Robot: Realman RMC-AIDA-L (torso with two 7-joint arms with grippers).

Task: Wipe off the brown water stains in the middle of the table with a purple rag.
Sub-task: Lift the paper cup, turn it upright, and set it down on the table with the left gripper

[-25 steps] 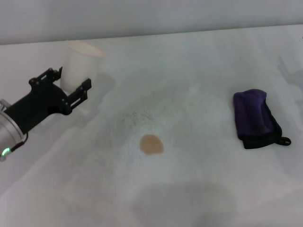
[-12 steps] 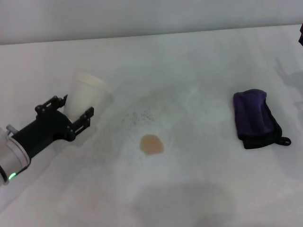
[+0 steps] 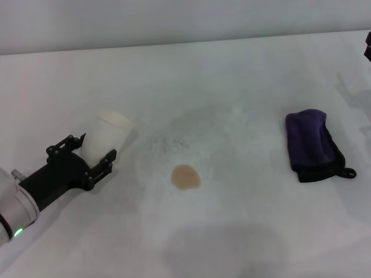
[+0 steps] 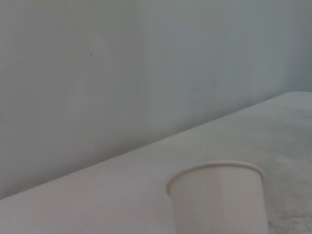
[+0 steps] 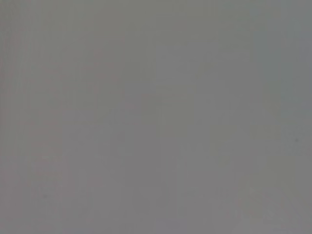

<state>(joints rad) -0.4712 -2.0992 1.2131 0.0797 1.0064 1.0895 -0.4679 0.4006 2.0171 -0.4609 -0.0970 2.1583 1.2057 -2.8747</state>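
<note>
The brown water stain point(image 3: 185, 176) is a small tan blot in the middle of the white table point(image 3: 232, 81). The purple rag point(image 3: 313, 145) lies folded at the right, with black edging and a small loop, and nothing touches it. My left gripper point(image 3: 95, 147) is at the left, shut on a white paper cup point(image 3: 108, 135) held tilted, left of the stain. The cup also shows in the left wrist view point(image 4: 219, 197). Only a dark sliver of my right arm point(image 3: 368, 47) shows at the right edge, far from the rag.
Faint grey speckles point(image 3: 171, 141) lie just beyond the stain. The table's far edge meets a plain wall point(image 3: 174, 20). The right wrist view shows only a plain grey surface.
My left gripper has carried the cup nearer to me and lower, toward the table's left front. The stain and the rag have not moved.
</note>
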